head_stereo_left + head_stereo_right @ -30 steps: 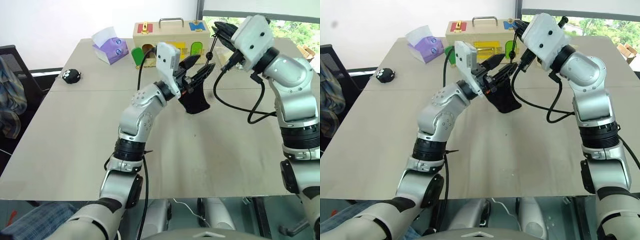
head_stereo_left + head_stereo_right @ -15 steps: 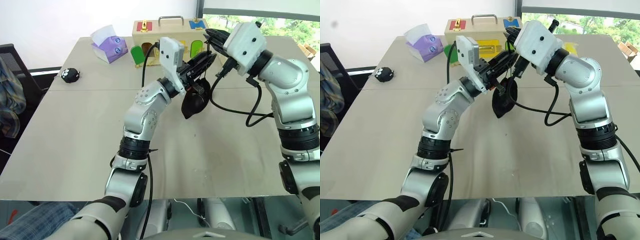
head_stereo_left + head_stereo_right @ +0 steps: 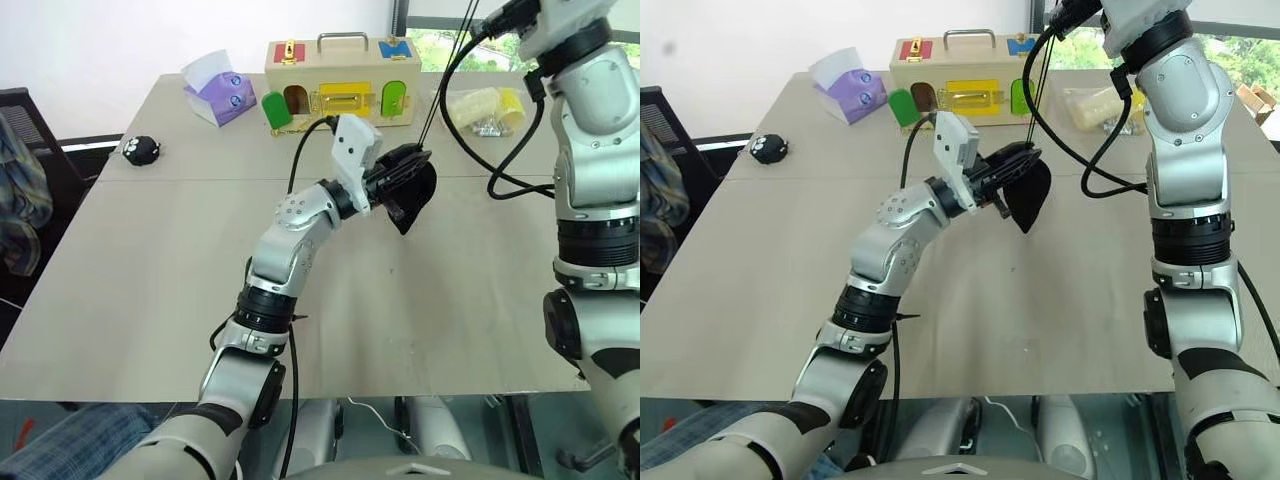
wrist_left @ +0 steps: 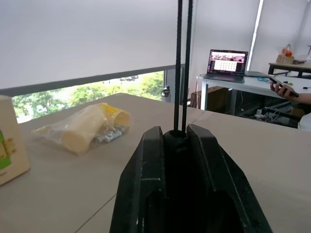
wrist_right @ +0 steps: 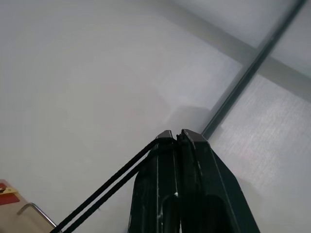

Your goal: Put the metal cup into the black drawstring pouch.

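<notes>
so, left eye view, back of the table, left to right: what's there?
black ball → tissue pack → wooden box → plastic bag

Left gripper (image 3: pixel 408 172) closed on black drawstring pouch (image 3: pixel 415 195); right gripper (image 5: pixel 176 136) rose, pulling cord (image 3: pixel 432 95) taut.

Black drawstring pouch (image 3: pixel 413 194) hangs above table, cords taut upward.
</notes>
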You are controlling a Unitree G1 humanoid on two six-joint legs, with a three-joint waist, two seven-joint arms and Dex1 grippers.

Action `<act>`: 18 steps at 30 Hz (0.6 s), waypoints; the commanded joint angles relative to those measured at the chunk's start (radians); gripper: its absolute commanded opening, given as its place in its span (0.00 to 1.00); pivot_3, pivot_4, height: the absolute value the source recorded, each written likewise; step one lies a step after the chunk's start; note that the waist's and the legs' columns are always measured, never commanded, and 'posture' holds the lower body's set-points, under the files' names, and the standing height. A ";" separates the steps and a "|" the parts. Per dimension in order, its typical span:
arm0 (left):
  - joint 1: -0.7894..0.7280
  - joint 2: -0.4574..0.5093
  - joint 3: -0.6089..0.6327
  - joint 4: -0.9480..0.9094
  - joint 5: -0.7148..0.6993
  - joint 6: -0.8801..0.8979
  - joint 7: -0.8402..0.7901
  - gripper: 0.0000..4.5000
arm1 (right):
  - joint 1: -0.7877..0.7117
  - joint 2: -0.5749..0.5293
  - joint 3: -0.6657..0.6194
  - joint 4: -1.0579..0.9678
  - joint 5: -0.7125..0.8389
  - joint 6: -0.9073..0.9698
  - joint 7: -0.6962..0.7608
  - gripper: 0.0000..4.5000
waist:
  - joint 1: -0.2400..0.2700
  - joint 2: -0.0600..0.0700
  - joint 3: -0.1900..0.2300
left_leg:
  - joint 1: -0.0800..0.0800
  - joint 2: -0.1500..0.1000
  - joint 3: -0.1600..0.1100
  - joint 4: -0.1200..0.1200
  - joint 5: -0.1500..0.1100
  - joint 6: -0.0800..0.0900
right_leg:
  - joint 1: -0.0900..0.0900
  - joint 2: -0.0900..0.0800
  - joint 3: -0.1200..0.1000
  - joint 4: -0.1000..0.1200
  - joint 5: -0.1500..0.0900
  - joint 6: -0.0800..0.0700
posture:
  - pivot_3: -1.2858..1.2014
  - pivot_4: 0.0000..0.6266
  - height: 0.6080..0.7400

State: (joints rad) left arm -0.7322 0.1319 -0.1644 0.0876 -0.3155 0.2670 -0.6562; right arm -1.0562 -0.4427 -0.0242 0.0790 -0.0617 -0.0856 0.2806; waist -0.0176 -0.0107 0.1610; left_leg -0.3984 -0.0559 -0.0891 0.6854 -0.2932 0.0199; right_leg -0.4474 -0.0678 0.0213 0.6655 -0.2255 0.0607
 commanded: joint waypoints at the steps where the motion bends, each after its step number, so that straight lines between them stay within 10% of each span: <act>1: 0.047 0.013 -0.007 0.036 0.009 0.012 -0.029 0.26 | -0.002 -0.006 -0.089 -0.084 0.138 0.146 0.034 0.00 | -0.001 0.000 0.000 | 0.000 0.000 0.000 0.000 0.000 0.000 | 0.000 0.000 0.000 0.000 0.000 0.000 | 0.52 0.24 0.77; 5: 0.042 -0.011 0.040 -0.024 -0.039 -0.016 -0.025 0.65 | 0.096 -0.015 -0.052 -0.189 0.248 0.364 0.139 0.00 | 0.000 0.001 0.000 | 0.000 0.000 0.000 0.000 0.000 0.000 | 0.000 0.000 0.000 0.000 0.000 0.000 | 0.52 0.24 0.77; 11: 0.089 0.068 0.140 -0.227 -0.221 0.138 -0.073 0.65 | 0.197 -0.042 -0.093 -0.305 0.369 0.603 0.182 0.00 | -0.002 0.001 0.000 | 0.000 0.001 0.000 0.000 0.000 0.000 | 0.000 -0.002 0.000 0.001 0.000 0.000 | 0.52 0.24 0.77; 18: 0.308 0.343 0.227 -0.393 -0.326 0.323 -0.153 0.67 | 0.445 -0.173 -0.198 -0.327 0.478 0.754 0.282 0.59 | 0.004 0.001 -0.001 | 0.000 0.001 0.000 0.000 0.000 0.000 | 0.000 -0.002 0.000 0.001 0.000 0.000 | 0.52 0.24 0.77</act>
State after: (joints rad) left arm -0.4300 0.4617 0.0434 -0.2548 -0.6406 0.5898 -0.8039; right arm -0.6282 -0.5901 -0.1870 -0.2137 0.3859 0.6487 0.5238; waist -0.0134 -0.0095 0.1604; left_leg -0.3980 -0.0549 -0.0894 0.6856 -0.2933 0.0203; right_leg -0.4468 -0.0696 0.0211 0.6664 -0.2256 0.0606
